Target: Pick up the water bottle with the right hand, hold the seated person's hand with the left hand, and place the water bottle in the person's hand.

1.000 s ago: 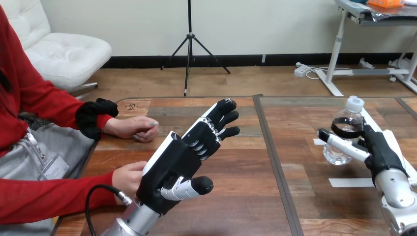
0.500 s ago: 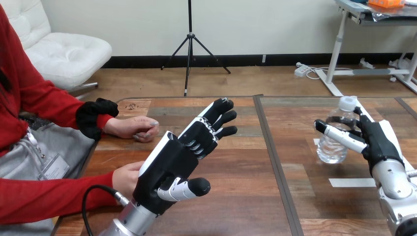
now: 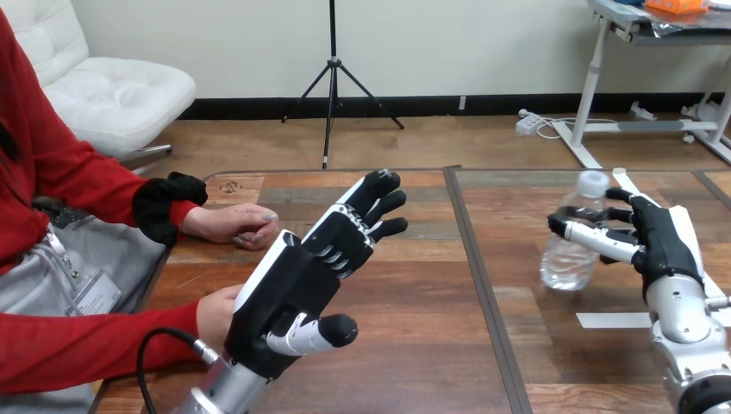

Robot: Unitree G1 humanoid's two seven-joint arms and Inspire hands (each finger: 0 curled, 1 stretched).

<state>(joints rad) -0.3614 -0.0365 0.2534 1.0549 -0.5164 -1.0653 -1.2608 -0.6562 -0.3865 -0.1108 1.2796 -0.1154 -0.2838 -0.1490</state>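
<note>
A clear water bottle with a white cap stands on the right half of the table, and my right hand is closing around it, thumb in front and fingers behind. My left hand is open, fingers straight and pointing up and away, over the table's left half. The person's hand at the lower left sits just behind my left palm; whether the two touch I cannot tell. The person's other hand rests on the table farther back, apart from my fingers.
White tape strips lie on the table near my right arm. A dark seam runs down the middle of the wooden table. The person sits along the left edge.
My right hand has pushed the bottle left along the table. My left hand has drifted a little to the left, toward the person's near hand.
</note>
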